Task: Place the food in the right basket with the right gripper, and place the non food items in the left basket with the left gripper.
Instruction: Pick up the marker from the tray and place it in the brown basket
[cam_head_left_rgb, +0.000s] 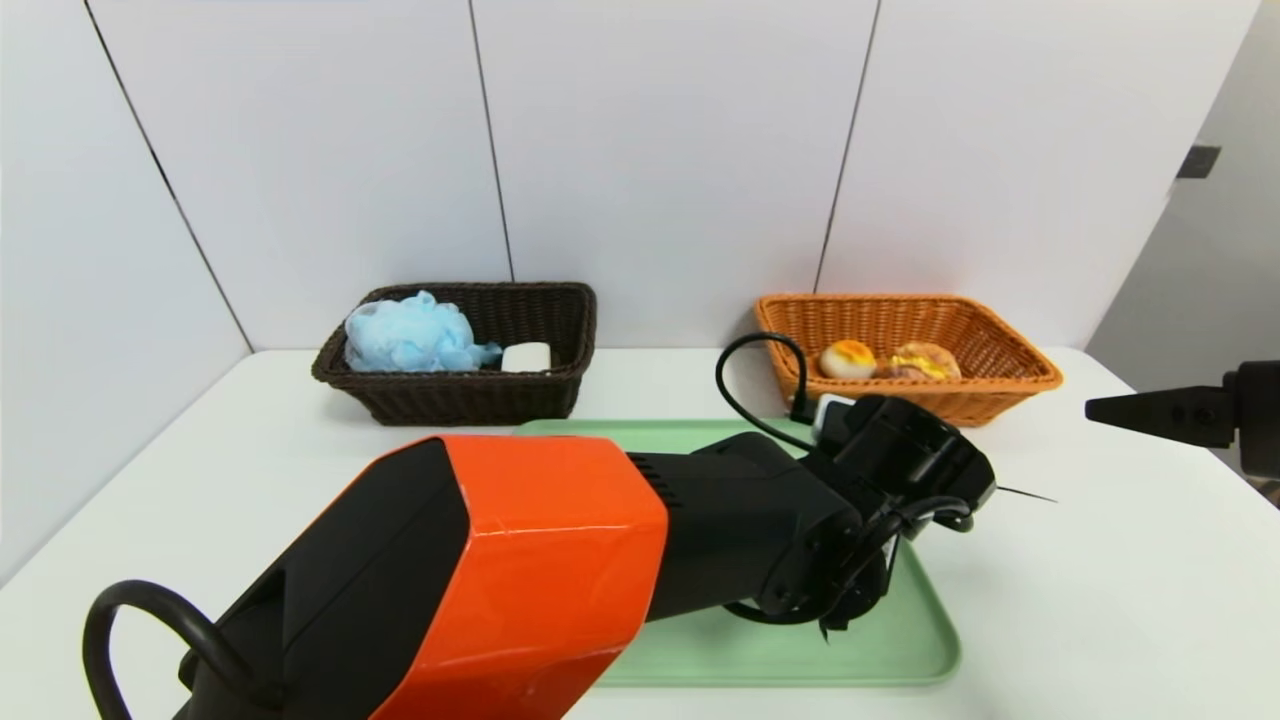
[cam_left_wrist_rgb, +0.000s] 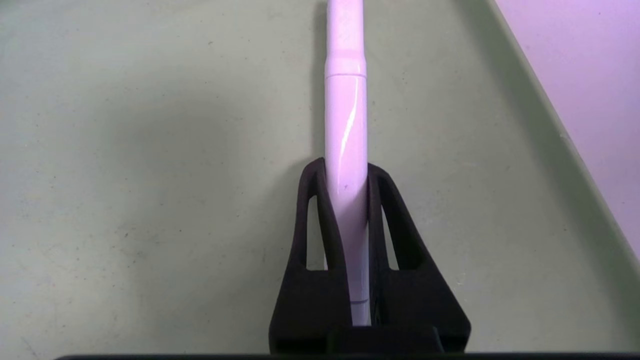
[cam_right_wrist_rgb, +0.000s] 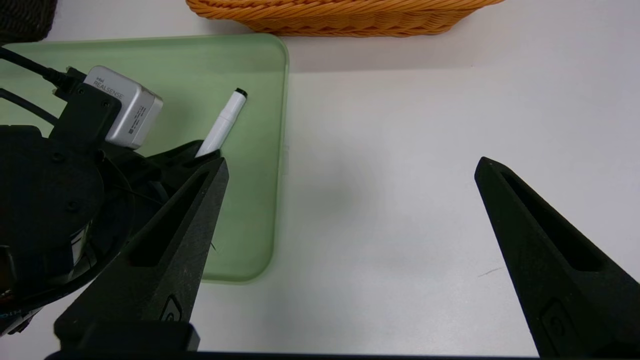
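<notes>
White marker pen (cam_left_wrist_rgb: 346, 150), clamped in left gripper (cam_left_wrist_rgb: 345, 172)

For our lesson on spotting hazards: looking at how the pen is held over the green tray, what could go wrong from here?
1. The left gripper holds the slim white marker pen near one end, so its long free end may droop or swing when lifted.
2. That free end could catch the rim of the dark brown woven basket on lowering.
3. The glossy barrel could slip from the jaws.
</notes>
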